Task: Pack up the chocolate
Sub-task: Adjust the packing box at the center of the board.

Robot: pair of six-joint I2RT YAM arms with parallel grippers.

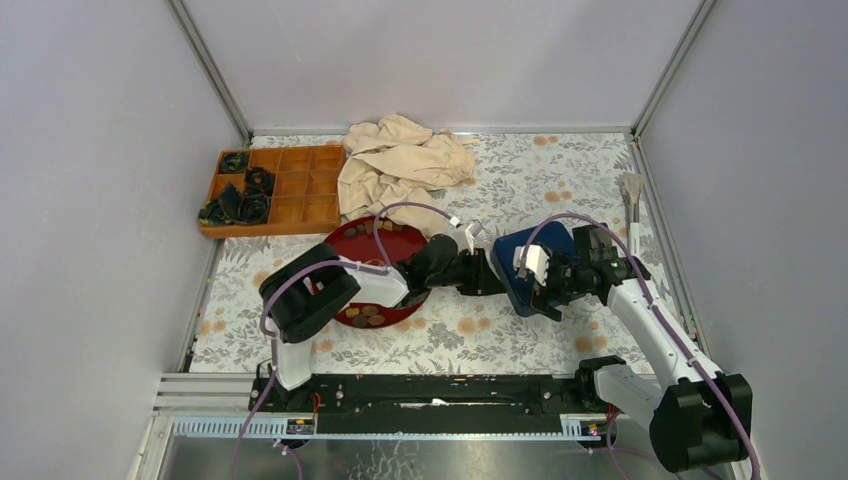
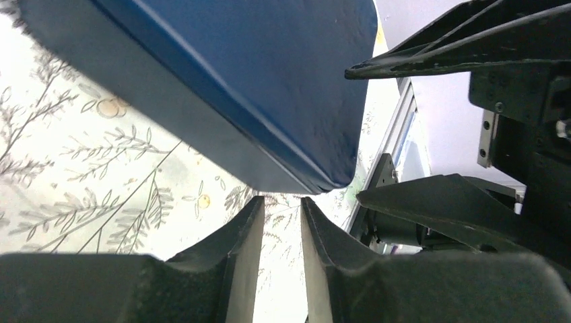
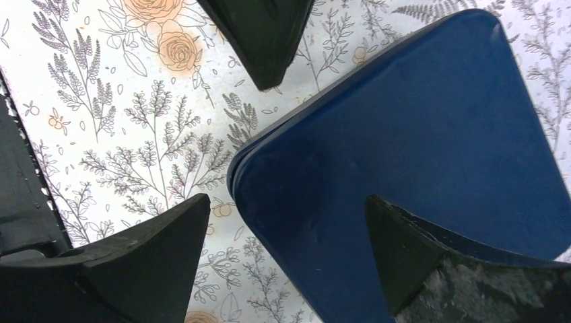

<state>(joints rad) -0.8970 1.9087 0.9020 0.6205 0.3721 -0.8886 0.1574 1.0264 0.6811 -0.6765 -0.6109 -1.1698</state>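
Small brown pieces of chocolate point(image 1: 384, 229) lie on a round red plate point(image 1: 336, 246), with more chocolate point(image 1: 367, 316) at its near rim. My left arm reaches over the plate. The left gripper point(image 1: 491, 273) point(image 2: 281, 202) is at the left edge of a closed dark blue box point(image 1: 522, 293) point(image 2: 256, 81). Its fingers stand a narrow gap apart with nothing between them. My right gripper point(image 1: 553, 285) point(image 3: 288, 200) hangs wide open over a corner of the blue box point(image 3: 417, 134), one finger above the lid and one above the tablecloth.
An orange compartment tray point(image 1: 300, 185) holding black paper cups point(image 1: 240, 203) sits at the back left. A crumpled beige cloth point(image 1: 400, 165) lies behind the plate. A brush point(image 1: 632, 195) rests near the right wall. The table has a floral cover.
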